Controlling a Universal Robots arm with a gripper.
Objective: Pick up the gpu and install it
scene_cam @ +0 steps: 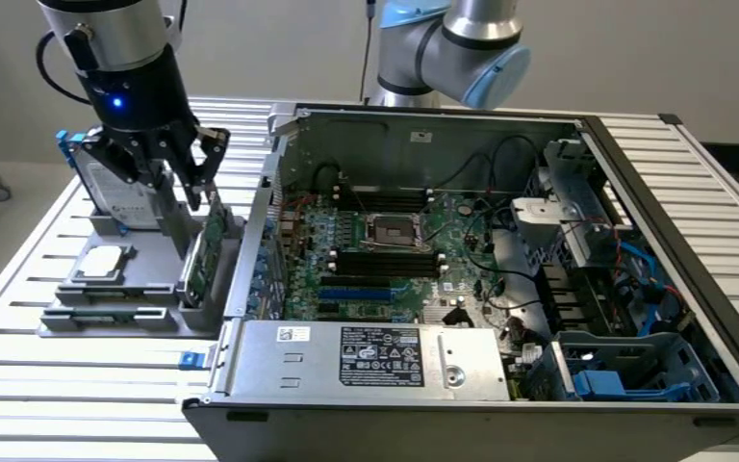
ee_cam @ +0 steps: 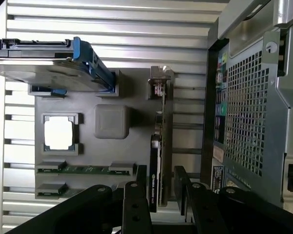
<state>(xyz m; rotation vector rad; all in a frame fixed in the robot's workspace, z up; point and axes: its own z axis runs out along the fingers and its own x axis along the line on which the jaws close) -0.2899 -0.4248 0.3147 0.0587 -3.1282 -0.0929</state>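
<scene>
Slatted table [scene_cam: 49, 385], grey fixture [scene_cam: 111, 315], open computer case [scene_cam: 472, 435]

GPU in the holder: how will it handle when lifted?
The gpu looks stiff: flat board backed by a black cooler. Standing on its thin edge in the gray holder, it would likely tip if nudged. Exposed green circuitry is probably fragile.

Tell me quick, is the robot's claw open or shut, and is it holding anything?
Gripper: open, one finger on each side of the gpu, not clamped on it.
</scene>
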